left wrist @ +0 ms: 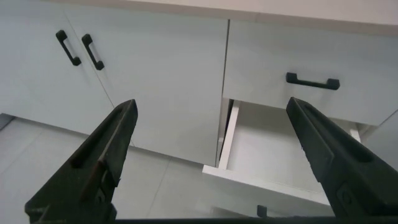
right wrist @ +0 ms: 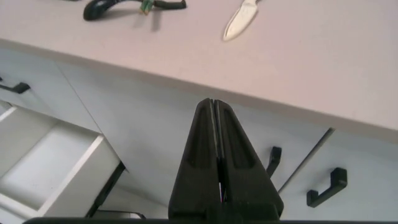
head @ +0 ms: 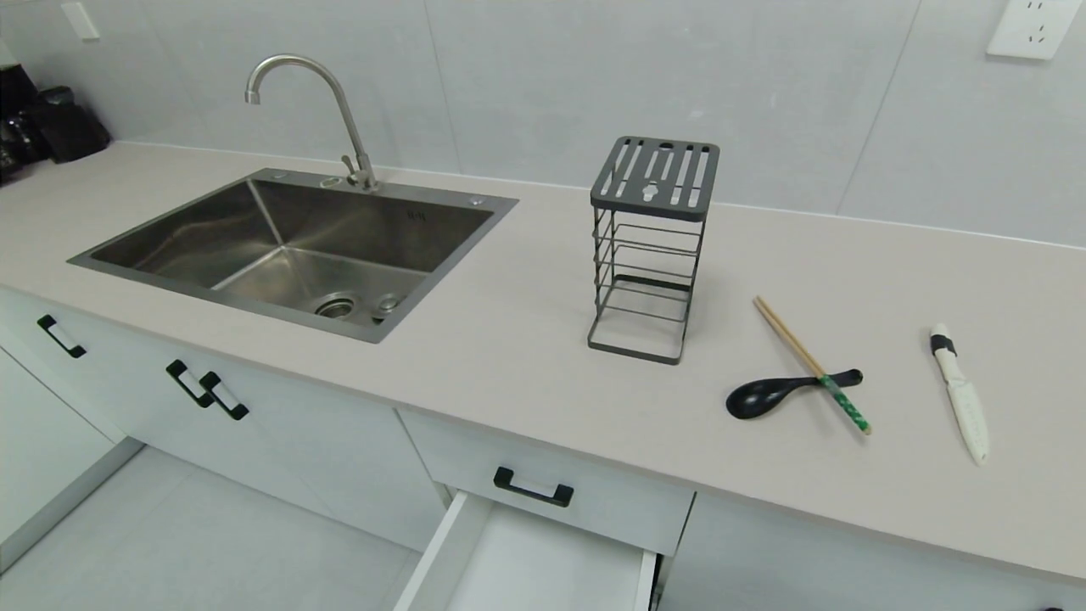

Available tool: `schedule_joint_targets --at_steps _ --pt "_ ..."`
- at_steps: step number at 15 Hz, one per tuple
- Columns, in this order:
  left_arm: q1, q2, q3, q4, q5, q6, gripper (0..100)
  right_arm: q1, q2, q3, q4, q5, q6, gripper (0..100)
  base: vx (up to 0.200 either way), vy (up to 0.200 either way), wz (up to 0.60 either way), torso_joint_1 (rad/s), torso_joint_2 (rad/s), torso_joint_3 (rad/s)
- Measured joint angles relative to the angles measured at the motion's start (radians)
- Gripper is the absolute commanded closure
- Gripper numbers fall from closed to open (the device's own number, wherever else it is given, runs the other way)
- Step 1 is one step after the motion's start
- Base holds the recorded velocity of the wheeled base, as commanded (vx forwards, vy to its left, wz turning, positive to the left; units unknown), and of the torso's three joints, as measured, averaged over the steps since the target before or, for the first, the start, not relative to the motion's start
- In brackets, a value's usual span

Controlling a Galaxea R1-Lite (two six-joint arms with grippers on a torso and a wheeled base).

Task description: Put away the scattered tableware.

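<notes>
Knife (right wrist: 239, 22), spoon (right wrist: 99, 9) and chopsticks (head: 810, 363) lie on the counter (right wrist: 323, 62), up and ahead of the right gripper (right wrist: 214, 106), which is closed on nothing. The knife's length points back toward it. The left gripper (left wrist: 210, 106), wide apart and empty, looks farther off.

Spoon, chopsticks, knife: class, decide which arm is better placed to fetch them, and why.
Right. The spoon, chopsticks and knife lie on the right of the counter, before the right tool, though it is shut; the left tool faces the drawer.
</notes>
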Motion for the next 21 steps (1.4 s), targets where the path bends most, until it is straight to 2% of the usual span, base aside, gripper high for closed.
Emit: schedule_joint_targets --at_steps 4,5,12,14,15,17,19,21 --pt "0.0 0.0 0.0 -0.001 0.0 0.0 0 0.0 0.001 0.0 0.0 0.0 0.004 100 0.0 0.0 0.0 0.243 -0.47 -0.223" --pt "0.0 0.0 0.001 -0.001 0.0 0.0 0 0.0 0.001 0.0 0.0 0.0 0.002 0 0.0 0.0 0.0 0.076 -0.16 -0.071" --pt "0.0 0.0 0.0 0.0 0.0 0.0 0 0.0 0.001 0.0 -0.014 -0.001 0.001 0 0.0 0.0 0.0 0.008 -0.01 -0.005" --pt "0.0 0.0 0.0 0.0 0.0 0.0 0 0.0 0.001 0.0 -0.129 0.008 -0.033 0 0.0 0.0 0.0 0.0 0.0 0.0" --pt "0.0 0.0 0.0 0.0 0.0 0.0 0 0.0 0.001 0.0 -0.129 0.029 -0.048 0 0.0 0.0 0.0 0.0 0.0 0.0" --pt "0.0 0.0 0.0 0.0 0.0 0.0 0 0.003 0.013 -0.018 -0.041 0.101 -0.057 0 0.0 0.0 0.0 0.0 0.0 0.0" --pt "0.0 0.0 0.0 0.0 0.0 0.0 0 0.013 0.054 -0.086 0.076 0.125 -0.068 0 0.0 0.0 0.0 0.0 0.0 0.0" --pt "0.0 0.0 0.0 0.0 0.0 0.0 0 0.04 0.14 -0.158 0.123 0.143 -0.076 0 0.0 0.0 0.0 0.0 0.0 0.0"
